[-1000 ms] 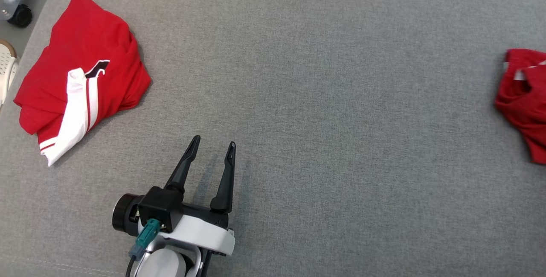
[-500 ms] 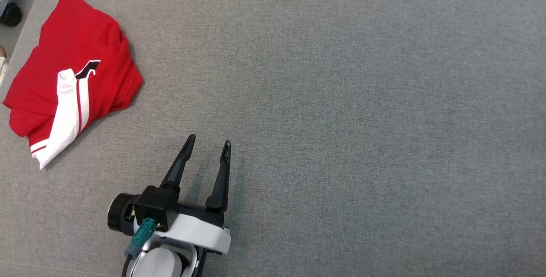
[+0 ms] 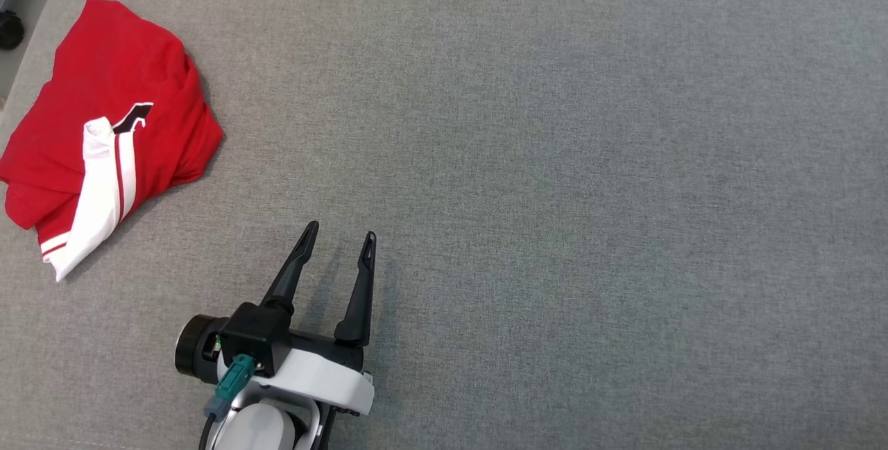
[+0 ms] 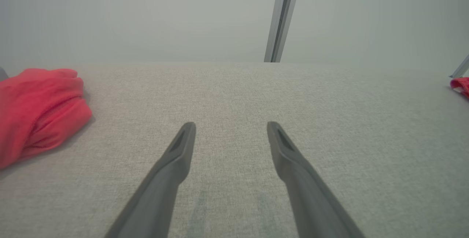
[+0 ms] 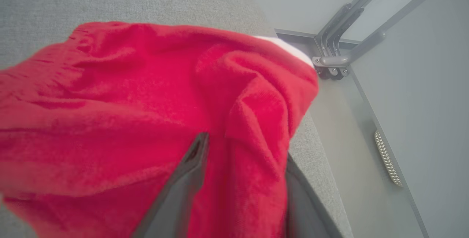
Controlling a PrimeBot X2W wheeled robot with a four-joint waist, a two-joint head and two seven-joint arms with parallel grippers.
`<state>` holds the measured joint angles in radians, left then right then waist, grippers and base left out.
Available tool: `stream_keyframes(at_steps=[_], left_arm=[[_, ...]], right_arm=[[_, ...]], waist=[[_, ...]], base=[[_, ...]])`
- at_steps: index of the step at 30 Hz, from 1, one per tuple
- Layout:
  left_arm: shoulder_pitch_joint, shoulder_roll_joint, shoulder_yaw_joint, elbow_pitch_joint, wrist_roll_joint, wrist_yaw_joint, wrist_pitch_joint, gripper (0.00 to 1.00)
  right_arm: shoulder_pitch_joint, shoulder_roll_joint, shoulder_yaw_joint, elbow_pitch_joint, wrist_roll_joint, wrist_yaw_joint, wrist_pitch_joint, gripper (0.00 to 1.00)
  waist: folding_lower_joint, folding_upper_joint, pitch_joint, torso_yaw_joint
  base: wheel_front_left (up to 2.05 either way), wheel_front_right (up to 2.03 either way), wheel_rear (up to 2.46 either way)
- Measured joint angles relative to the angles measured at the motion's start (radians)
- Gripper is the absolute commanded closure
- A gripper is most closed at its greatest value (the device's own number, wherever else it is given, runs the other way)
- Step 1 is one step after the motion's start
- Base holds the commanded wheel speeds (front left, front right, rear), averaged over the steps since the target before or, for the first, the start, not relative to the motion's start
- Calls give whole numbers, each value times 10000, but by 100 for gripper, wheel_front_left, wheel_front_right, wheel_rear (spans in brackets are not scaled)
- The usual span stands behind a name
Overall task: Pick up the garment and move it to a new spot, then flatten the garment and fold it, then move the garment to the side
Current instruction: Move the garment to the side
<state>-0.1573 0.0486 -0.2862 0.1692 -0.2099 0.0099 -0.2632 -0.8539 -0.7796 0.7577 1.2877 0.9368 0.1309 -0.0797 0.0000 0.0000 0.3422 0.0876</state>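
Left gripper [image 3: 341, 230]: jaws wide apart, empty, over grey fabric surface [image 3: 555, 193]. Right gripper [image 5: 244, 146]: jaws straddle a fold of red garment [image 5: 128, 95]; clamped or loose, cannot tell.

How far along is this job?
One red garment with a white stripe lies rumpled at the grey fabric surface's left edge. A second, rumpled red garment sits between the right gripper's fingers. Flattening, folding and moving it aside remain; the left gripper hovers open.
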Motion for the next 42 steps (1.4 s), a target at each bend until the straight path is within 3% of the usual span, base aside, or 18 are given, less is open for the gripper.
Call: stream_keyframes(at_steps=[16, 24, 35, 42], left_arm=[[291, -2, -46, 221, -19, -48, 0, 0], [484, 0, -2, 194, -140, 0, 0, 0], [718, -2, 673, -82, -244, 148, 0, 0], [979, 0, 1231, -303, -282, 251, 0, 0]], right_arm=[[-424, -104, -483, 8, -1505, 0, -334, 0], [-895, 1189, -777, -247, -1519, 0, -1271, 0], [185, 2349, -740, -3346, -1057, 0, -1802, 0], [1976, 2980, -2437, -5969, -1772, 0, -1822, 0]], waist=[[0, 0, -741, -123], [0, 0, -1269, -160], [0, 0, -2245, -383], [0, 0, -2752, -544]], base=[[0, 0, 0], [0, 0, 0], [0, 0, 0], [0, 0, 0]])
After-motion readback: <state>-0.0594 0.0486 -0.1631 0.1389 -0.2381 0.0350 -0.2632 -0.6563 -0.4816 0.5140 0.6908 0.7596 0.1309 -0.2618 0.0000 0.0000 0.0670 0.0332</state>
